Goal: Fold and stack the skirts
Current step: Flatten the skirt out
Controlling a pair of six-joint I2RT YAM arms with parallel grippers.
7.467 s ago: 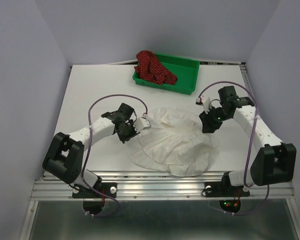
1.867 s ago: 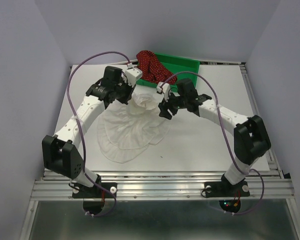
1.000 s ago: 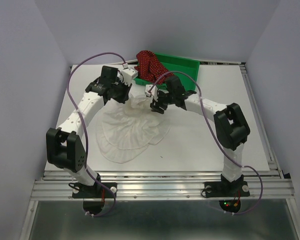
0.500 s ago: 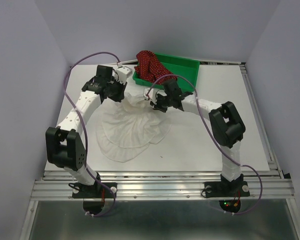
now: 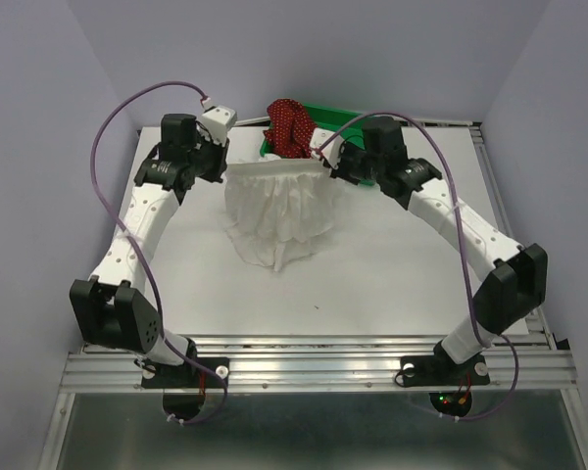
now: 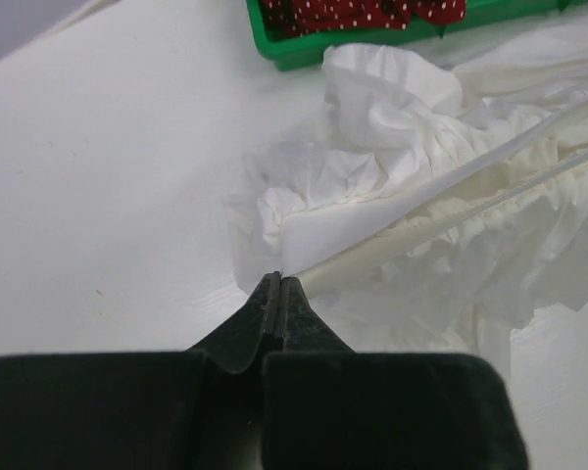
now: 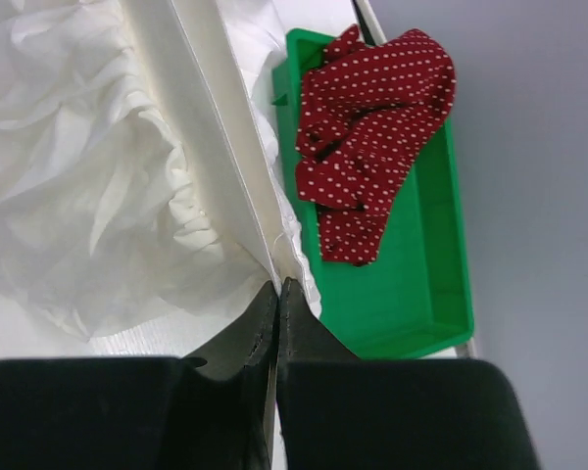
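The white ruffled skirt (image 5: 274, 211) hangs off its waistband, which is stretched taut between both grippers, with its lower tiers bunched on the table. My left gripper (image 5: 225, 163) is shut on the waistband's left end, its tips (image 6: 277, 280) pinching the cloth (image 6: 421, 176). On the right end my right gripper (image 5: 330, 166) is shut too, and in its wrist view the jaws (image 7: 277, 286) clamp the band of the white skirt (image 7: 78, 147). The dark red dotted skirt (image 5: 292, 127) (image 7: 372, 147) (image 6: 363, 12) lies crumpled in the green tray.
The green tray (image 5: 335, 115) (image 7: 412, 284) (image 6: 304, 54) stands at the back of the white table (image 5: 392, 264), just behind the held skirt and partly under the right arm. Grey walls close in both sides and the back.
The right gripper has shut on the waistband. Both grippers have risen and moved apart, pulling the band taut and lifting the white skirt off the table.
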